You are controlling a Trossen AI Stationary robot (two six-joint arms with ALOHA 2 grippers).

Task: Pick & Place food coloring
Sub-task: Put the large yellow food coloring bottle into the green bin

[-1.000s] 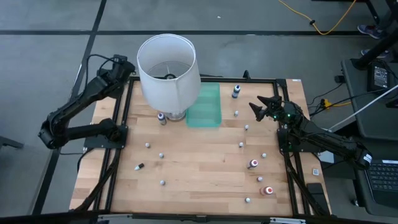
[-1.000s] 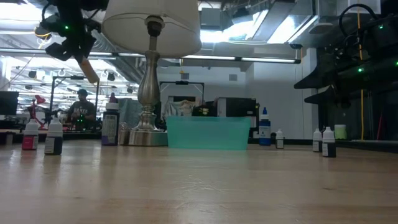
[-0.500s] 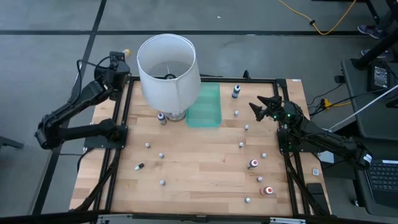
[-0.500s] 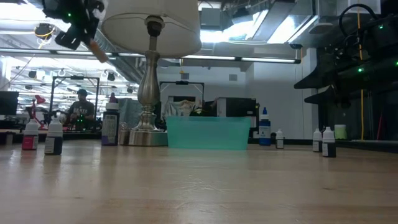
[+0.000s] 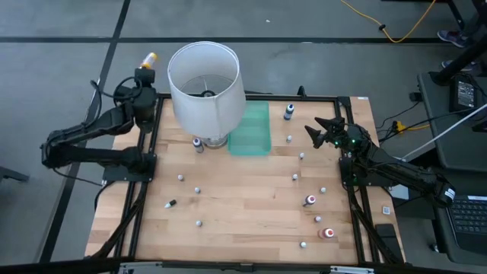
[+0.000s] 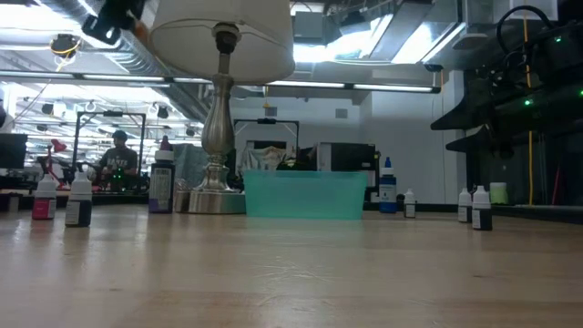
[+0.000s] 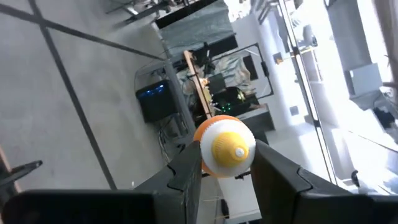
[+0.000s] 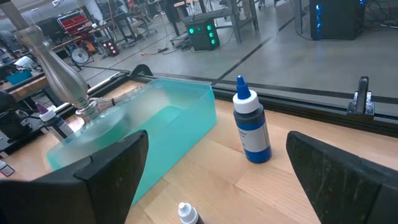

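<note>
My left gripper [image 5: 144, 70] is beyond the table's far left corner, left of the white lampshade [image 5: 205, 82], and is shut on a yellow-orange food coloring bottle [image 5: 149, 58]. The left wrist view shows that bottle [image 7: 227, 146] end-on between the fingers. Several more small bottles stand on the table, among them a red one [image 5: 310, 200] and a dark blue one [image 5: 288, 113]. The green tray [image 5: 251, 128] lies beside the lamp. My right gripper [image 5: 319, 129] waits open at the table's right side, holding nothing. My left gripper pinches the yellow-orange bottle's round sides [image 7: 202, 155] between its two fingers [image 7: 186, 177]. The fingers are about level and point toward the far side. The bottle lies along them and sticks out past their ends [image 5: 151, 56]. It is lifted clear, out over the floor.
The lamp's metal base [image 6: 216, 137] stands at the table's far left beside a dark bottle [image 5: 198, 143]. In the right wrist view a blue bottle [image 8: 252, 130] stands beside the tray [image 8: 143, 130]. The table's black frame [image 5: 152, 129] runs along its edges. Bare wood fills the middle.
My left gripper has risen and swung away from the lampshade toward the far left, past the table's far edge. It has turned toward the far side. It stays shut on the yellow-orange bottle, which now shows beyond the table corner.
</note>
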